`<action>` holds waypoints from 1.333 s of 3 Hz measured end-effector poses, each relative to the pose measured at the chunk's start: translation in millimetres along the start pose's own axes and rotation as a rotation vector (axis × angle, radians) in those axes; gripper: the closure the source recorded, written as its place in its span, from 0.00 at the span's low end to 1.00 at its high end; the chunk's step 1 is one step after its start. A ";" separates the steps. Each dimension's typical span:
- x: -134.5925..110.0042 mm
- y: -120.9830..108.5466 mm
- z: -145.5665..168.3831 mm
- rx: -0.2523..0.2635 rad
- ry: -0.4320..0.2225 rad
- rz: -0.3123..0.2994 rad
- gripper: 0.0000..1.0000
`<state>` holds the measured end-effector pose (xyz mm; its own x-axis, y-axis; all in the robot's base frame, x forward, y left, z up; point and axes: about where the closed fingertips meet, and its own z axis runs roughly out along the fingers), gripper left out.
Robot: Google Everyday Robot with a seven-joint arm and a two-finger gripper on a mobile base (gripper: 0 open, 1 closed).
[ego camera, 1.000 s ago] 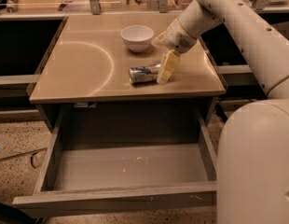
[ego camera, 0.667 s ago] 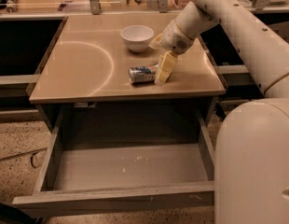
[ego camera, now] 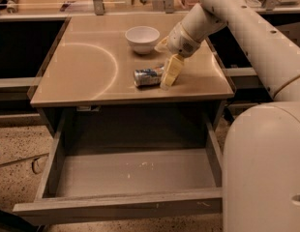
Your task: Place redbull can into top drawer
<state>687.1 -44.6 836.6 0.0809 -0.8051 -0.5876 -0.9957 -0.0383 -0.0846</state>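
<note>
Current step, as judged: approach and grasp of the can. Lift and transfer not yet done.

Layout, left to right, all positions referred to the white bowl [ego camera: 142, 37]:

- Bench [ego camera: 87, 71]: carries the bowl near its rear edge, roughly mid-width.
- Top drawer [ego camera: 116, 204]: below and well forward of the bowl, pulled out wide. Pale scuffed bottom exposed, nothing seen inside.
- Redbull can [ego camera: 147, 76]: on the bench, directly in front of the bowl, apart from it. Lying on its side, long axis running left to right. Not in the drawer.
- Pincer [ego camera: 164, 65]: in front of the bowl and slightly to its right, tilted down toward the bench. Open, gripping nothing. One yellowish finger [ego camera: 170, 71] at the right end of the can, touching or just beside it; the other closer to the bowl's right rim.
- Arm [ego camera: 247, 28]: reaching in from the right of the bowl, over the rear right corner of the bench.

Next move, as judged:

1. Bring both fingers astride the can body, then close on it.
2. Confirm a firm hold before lifting; expect rolling, given the round side resting on the bench.
3. Keep clear of the bowl during closure.
4. Lift, carry forward past the bench edge, lower into the drawer, release.
</note>
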 end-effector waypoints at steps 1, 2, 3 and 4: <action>3.9 2.4 6.1 -0.008 -0.007 0.013 0.00; 5.7 3.4 8.5 -0.012 -0.011 0.018 0.00; 5.7 3.4 8.5 -0.012 -0.011 0.018 0.18; 5.7 3.4 8.5 -0.012 -0.011 0.018 0.41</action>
<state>684.5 -44.3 826.1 0.0633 -0.7991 -0.5979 -0.9975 -0.0310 -0.0643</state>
